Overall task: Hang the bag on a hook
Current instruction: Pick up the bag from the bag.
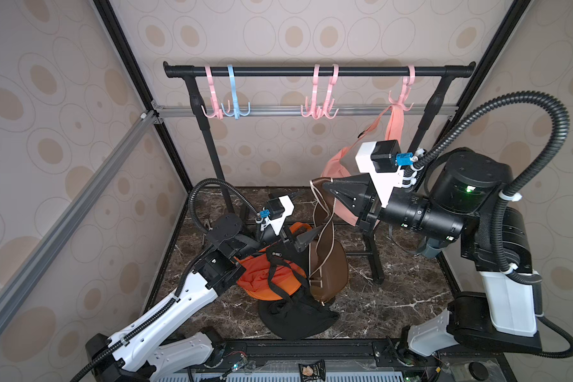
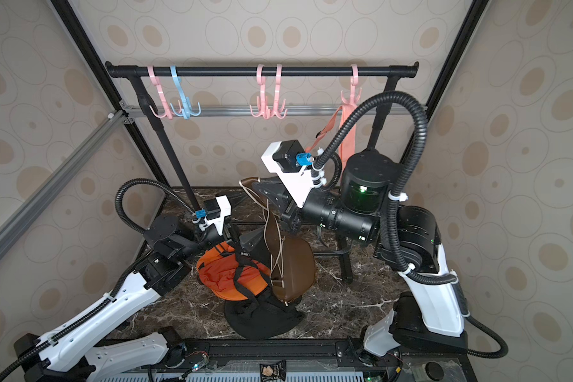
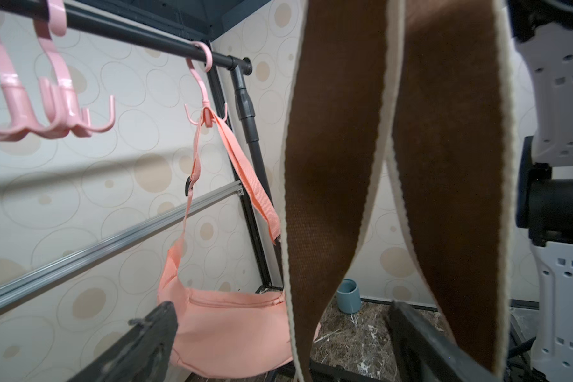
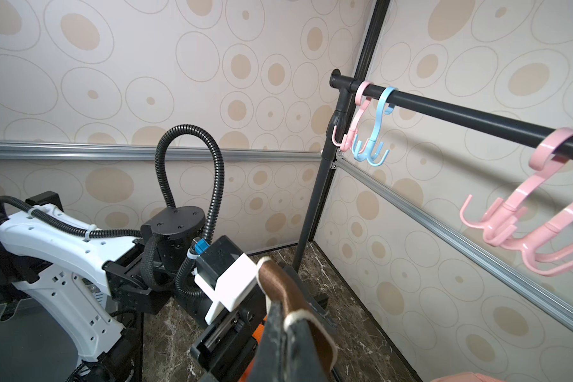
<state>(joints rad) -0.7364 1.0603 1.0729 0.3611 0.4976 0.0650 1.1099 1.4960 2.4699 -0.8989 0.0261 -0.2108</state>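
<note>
Right pincer (image 1: 328, 188), raised and level, pinches brown strap (image 1: 325, 215), seemingly.

- I see the black metal garment rack (image 1: 318, 71) standing at the back of the dark marble bench (image 1: 394, 307), with five plastic hooks along its bar.
- A salmon-pink fabric sling bag (image 1: 336, 162) hangs from the rightmost pink hook (image 1: 402, 96).
- My right hand (image 1: 326, 187) sits in front of that bag, pinching the strap of the brown leather bag (image 1: 331, 268), whose body rests mid-bench.
- Left of it lies the orange fabric bag (image 1: 262, 274); the black fabric bag (image 1: 298, 317) lies nearest me.
- My left hand (image 1: 306, 236), spread wide, is above the orange one, beside the strap.
</note>
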